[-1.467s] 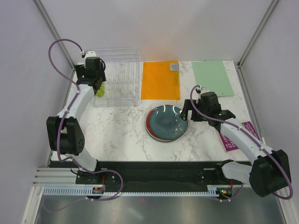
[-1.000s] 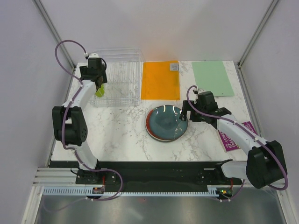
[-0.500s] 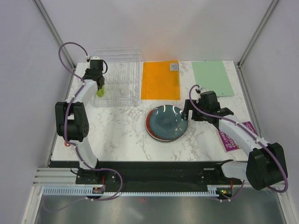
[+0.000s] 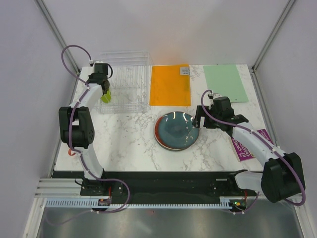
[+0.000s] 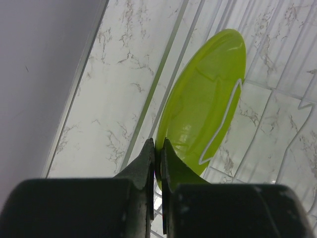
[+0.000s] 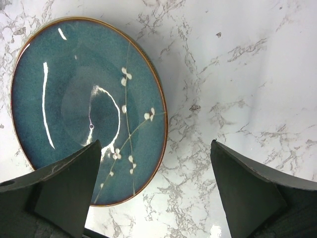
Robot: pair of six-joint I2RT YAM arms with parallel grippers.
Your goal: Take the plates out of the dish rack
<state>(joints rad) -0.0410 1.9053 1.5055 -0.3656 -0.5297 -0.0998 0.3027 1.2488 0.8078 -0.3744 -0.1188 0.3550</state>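
Table [image 4: 124, 139]: white marble-look top with grey veining.

Magenta booklet [image 4: 249, 145]: flat and printed, near the right edge beside the right arm.

Dark teal-blue plate [image 6: 89, 109]: round, glossy glaze, brown rim. It lies flat at mid-table on a red plate [image 4: 156, 130], of which only a sliver shows. The right wrist view shows its white blossom sprig.

Right gripper [image 6: 155, 146]: dark wedge fingers spread wide, holding nothing, over the plate's right rim and the bare marble.

Lime-green plate [image 5: 203, 104]: small, smooth, and standing on edge in the left end of the dish rack [image 4: 130, 74], which is made of clear thin bars.

Left gripper [image 5: 157, 148]: fingers pinched onto the plate's near rim, one on each face. The wrist view shows this grip, while the overhead view shows only a green spot under the wrist.

Orange mat [image 4: 170, 84] and pale green mat [image 4: 225, 83]: flat rectangles at the far edge.
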